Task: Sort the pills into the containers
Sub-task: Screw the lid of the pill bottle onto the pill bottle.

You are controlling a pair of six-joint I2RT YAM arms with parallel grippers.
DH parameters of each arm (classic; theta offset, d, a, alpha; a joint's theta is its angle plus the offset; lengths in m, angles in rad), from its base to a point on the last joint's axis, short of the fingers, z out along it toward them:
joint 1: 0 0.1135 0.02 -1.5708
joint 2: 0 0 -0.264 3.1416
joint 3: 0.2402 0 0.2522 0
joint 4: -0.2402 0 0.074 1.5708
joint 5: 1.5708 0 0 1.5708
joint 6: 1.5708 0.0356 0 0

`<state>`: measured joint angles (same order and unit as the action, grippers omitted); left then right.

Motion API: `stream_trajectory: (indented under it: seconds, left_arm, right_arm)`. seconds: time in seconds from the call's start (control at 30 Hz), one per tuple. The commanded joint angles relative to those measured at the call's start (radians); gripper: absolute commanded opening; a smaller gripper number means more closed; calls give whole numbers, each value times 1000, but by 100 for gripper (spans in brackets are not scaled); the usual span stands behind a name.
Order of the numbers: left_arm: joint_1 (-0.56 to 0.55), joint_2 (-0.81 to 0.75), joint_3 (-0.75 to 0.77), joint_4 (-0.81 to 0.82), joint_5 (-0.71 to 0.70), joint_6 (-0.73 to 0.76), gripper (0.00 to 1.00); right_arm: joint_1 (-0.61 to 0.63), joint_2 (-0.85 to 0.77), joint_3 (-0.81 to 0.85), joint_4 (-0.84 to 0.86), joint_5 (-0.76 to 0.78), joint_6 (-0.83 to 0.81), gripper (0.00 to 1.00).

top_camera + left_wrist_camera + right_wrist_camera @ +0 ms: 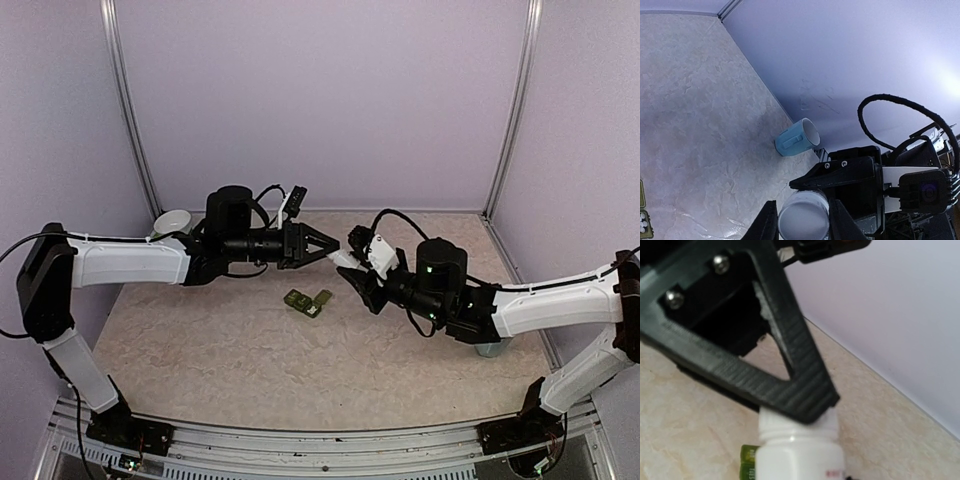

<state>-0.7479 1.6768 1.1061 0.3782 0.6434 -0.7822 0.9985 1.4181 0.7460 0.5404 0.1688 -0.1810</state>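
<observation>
The jaws of the left gripper point(327, 248) are pressed around the cap point(803, 222) of a white pill bottle point(800, 457), which is gripped tightly by the right gripper point(358, 278); the containers point(308, 302) lie on the table point(200, 350) nearby.

Your left pincer point(328, 248) and right pincer point(358, 272) both grip the white bottle point(345, 259) above mid-worktop point(200, 350), so the two arms form one bar from side to side; you cannot cross it at that height. Just in front of the bar, the green containers point(308, 302) lie low, with bare worktop all around them. Behind the left arm, a white bowl point(172, 221) blocks the far left corner. A pale blue mug point(487, 349) seems to stand right beneath the right arm, mostly hidden.
</observation>
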Motion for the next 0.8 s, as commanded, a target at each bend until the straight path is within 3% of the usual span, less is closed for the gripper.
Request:
stream_trajectory:
  seconds: [0.0,0.4,0.77]
  left_arm:
    - [-7,8,-2,113,68,-2,27]
    - [-8,-20,-62,294,151,38,22]
    - [-19,-47,-91,401,210,37,23]
  right_arm:
    - [9,0,38,-2,-23,53,4]
    - [-9,-35,62,-27,-224,343,5]
    - [-125,-22,0,164,-541,685,5]
